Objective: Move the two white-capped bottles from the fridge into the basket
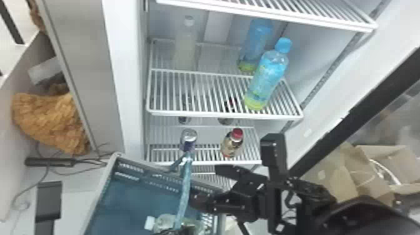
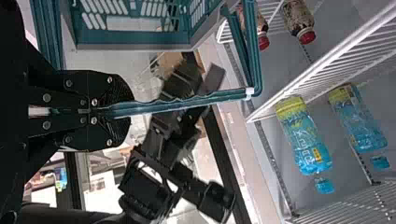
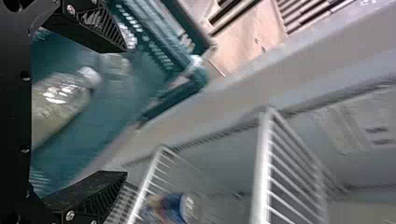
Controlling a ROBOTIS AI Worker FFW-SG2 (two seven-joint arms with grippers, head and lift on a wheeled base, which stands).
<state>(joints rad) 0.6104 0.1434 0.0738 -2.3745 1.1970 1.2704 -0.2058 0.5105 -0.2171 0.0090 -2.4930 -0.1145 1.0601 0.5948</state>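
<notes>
The basket (image 1: 134,200) was held up by its handle (image 2: 187,100), w/ the L gripper (image 2: 112,110) clamped on it, prob. so that it was kept near the fridge and each transfer kept short. One white-capped btl (image 1: 167,221) was laid on its side inside the basket, so half the job could be counted as done. The 2nd white-capped btl (image 1: 185,43) was stood upright on a fridge shelf (image 1: 225,115), up & beyond the basket, toward the back; a deeper reach would likely be needed for it. The R gripper (image 3: 119,112) was spread wide w/ nothing held, at the basket's right side, prob. opened so that the 2nd btl could be taken next; whether the rim was touched couldn't be told. The blue-capped btls (image 1: 265,79) were set farther right of the basket, not asked for, & should be left alone. If the basket were swung, the loose btl could be rolled about, so a steady L hold was prob. wanted.
</notes>
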